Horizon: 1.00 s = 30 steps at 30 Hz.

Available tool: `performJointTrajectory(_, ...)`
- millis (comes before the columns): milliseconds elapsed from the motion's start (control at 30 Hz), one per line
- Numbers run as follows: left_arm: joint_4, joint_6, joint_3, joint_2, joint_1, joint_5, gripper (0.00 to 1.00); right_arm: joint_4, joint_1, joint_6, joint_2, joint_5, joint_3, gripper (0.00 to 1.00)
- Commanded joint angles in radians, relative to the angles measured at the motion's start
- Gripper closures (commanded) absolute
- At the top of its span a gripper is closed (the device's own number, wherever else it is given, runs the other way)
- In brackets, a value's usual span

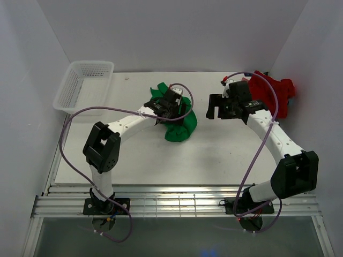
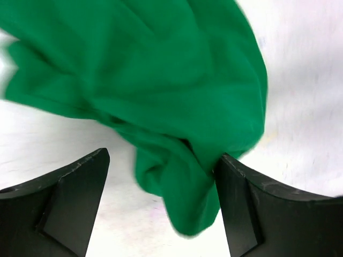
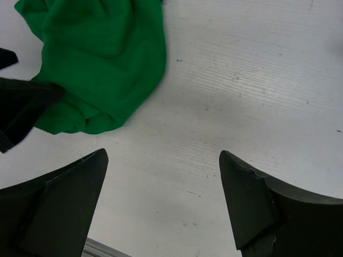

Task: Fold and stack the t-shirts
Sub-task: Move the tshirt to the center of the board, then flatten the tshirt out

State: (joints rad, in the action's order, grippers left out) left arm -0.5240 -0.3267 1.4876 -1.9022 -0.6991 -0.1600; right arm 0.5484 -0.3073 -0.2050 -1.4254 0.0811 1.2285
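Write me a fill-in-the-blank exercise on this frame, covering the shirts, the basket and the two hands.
1. The crumpled shirt under the left hand is ___.
2. The right hand is ___, with only bare table between its fingers.
3. The basket sits at the table's far ___ corner.
4. The red shirt lies nearer the ___ hand.

Missing words: green; open; left; right.

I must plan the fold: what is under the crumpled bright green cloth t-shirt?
Around the bright green cloth t-shirt only the white table shows; anything beneath its middle is covered.
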Motion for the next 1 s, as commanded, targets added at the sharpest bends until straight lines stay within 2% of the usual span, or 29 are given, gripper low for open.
performJointTrajectory(0, 0.001, -0.031, 0.076, 0.202, 0.048, -0.263, 0.11, -0.065, -0.035, 0.016, -0.004, 0.089, 0.008, 0.10)
performJointTrajectory(33, -0.004, -0.038, 0.071, 0.247, 0.073, -0.329, 0.11, -0.065, -0.056, 0.019, -0.026, 0.098, 0.022, 0.10)
performJointTrajectory(133, -0.007, -0.074, -0.005, 0.311, 0.206, -0.346, 0.10, -0.061, -0.129, 0.042, -0.130, 0.100, 0.107, 0.05)
performJointTrajectory(167, -0.007, -0.077, -0.050, 0.345, 0.284, -0.310, 0.10, -0.059, -0.154, 0.058, -0.159, 0.089, 0.135, 0.02)
performJointTrajectory(267, -0.008, -0.095, -0.114, 0.394, 0.421, -0.230, 0.10, -0.021, -0.246, 0.085, -0.295, 0.059, 0.297, 0.00)
performJointTrajectory(333, -0.001, -0.112, -0.168, 0.419, 0.469, -0.127, 0.10, 0.011, -0.295, 0.104, -0.421, 0.048, 0.452, 0.00)
performJointTrajectory(367, 0.018, -0.109, -0.187, 0.445, 0.504, -0.101, 0.10, 0.048, -0.308, 0.110, -0.467, 0.036, 0.504, 0.05)
performJointTrajectory(433, 0.036, -0.101, -0.239, 0.471, 0.524, -0.049, 0.10, 0.088, -0.331, 0.124, -0.594, 0.017, 0.659, 0.08)
performJointTrajectory(567, 0.048, -0.106, -0.286, 0.518, 0.541, -0.016, 0.10, 0.179, -0.349, 0.128, -0.768, 0.016, 0.868, 0.23)
performJointTrajectory(667, 0.044, -0.115, -0.306, 0.546, 0.546, 0.002, 0.10, 0.185, -0.355, 0.139, -0.851, 0.023, 0.936, 0.26)
performJointTrajectory(800, 0.039, -0.130, -0.329, 0.581, 0.547, 0.014, 0.10, 0.121, -0.355, 0.139, -0.899, 0.035, 0.910, 0.27)
performJointTrajectory(967, 0.027, -0.127, -0.362, 0.611, 0.550, 0.001, 0.10, -0.017, -0.371, 0.115, -0.879, 0.062, 0.829, 0.30)
